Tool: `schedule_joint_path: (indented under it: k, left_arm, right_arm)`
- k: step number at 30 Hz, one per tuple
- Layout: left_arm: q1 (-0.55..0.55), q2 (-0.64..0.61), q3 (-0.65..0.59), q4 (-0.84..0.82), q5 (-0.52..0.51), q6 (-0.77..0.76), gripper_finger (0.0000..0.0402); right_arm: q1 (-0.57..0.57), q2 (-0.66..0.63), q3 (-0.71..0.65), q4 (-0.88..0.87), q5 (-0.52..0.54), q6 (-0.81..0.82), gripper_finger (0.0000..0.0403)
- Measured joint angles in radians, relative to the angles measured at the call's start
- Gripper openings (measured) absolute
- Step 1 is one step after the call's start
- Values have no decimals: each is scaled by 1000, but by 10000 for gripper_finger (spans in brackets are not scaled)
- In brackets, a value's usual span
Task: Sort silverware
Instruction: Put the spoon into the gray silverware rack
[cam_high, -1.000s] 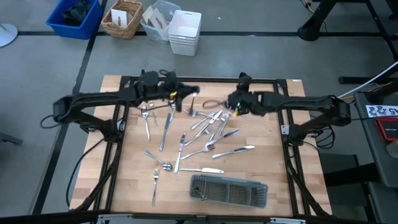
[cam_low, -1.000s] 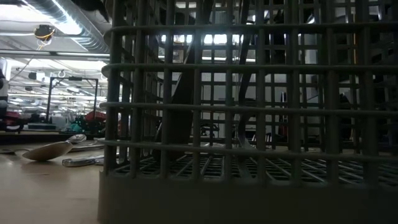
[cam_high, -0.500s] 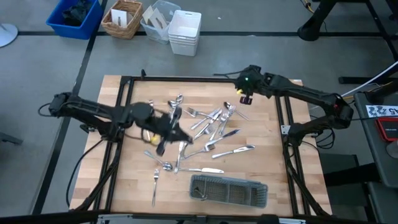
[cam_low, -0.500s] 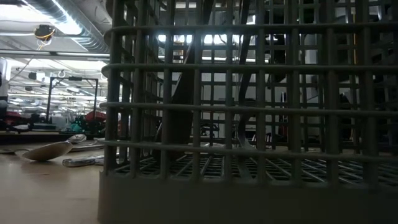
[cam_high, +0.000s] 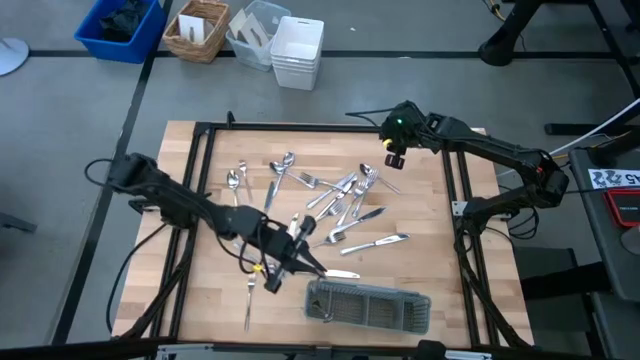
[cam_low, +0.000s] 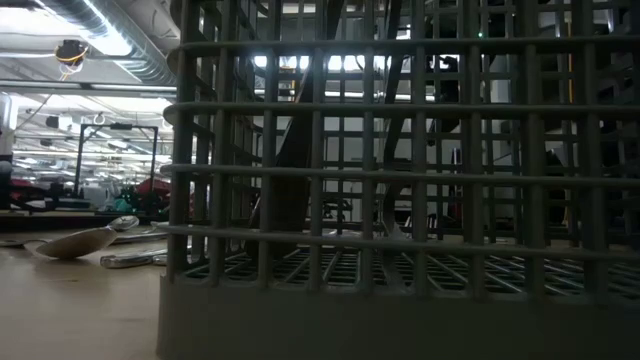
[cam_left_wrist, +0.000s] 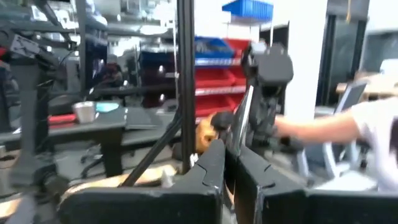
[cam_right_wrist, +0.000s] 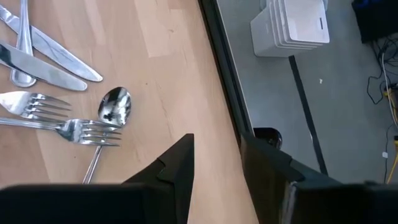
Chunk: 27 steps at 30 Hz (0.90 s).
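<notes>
The silverware (cam_high: 340, 195) lies scattered over the middle of the wooden table: forks, spoons and knives. Some pieces show in the right wrist view (cam_right_wrist: 74, 127), and a spoon (cam_low: 85, 240) shows in the low view. The grey mesh tray (cam_high: 368, 305) stands near the table's near edge and fills the low view (cam_low: 400, 200). My left gripper (cam_high: 300, 265) (cam_left_wrist: 227, 152) is shut and hangs just left of the tray. My right gripper (cam_high: 393, 150) (cam_right_wrist: 217, 140) is open and empty above the table's far right edge. My left gripper is shut. Whether a piece of silverware sits between its fingers I cannot tell: from above the fingertips show too small, and the left wrist view shows only a slim grey line (cam_left_wrist: 242, 115) above them.
A black frame rail (cam_high: 450, 180) runs round the table. Beyond the far edge stand a blue bin (cam_high: 120, 25), a wicker basket (cam_high: 197, 30) and white containers (cam_high: 295, 50). A person's sleeve (cam_left_wrist: 367, 130) shows in the room behind.
My left gripper has swung from the table's far edge across the silverware toward the near edge, ending beside the tray, and stayed shut. My right gripper drew back from the pile toward the far right corner, turned, then held still.
</notes>
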Motion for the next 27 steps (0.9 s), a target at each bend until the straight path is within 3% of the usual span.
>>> schedule_joint_path:
  k: [4, 17, 27]
  left_arm:
    - [-25, 49, 0, 77, -1, -38, 2]
    - [-41, 179, 0, 5, -69, 39, 5]
    - [-42, 183, 1, -126, -69, 39, 25]
  right_arm:
    - [1, 0, 0, 0, -1, 1, 131]
    - [1, 0, 0, -2, -1, 2, 131]
    - [1, 0, 0, -4, -1, 2, 131]
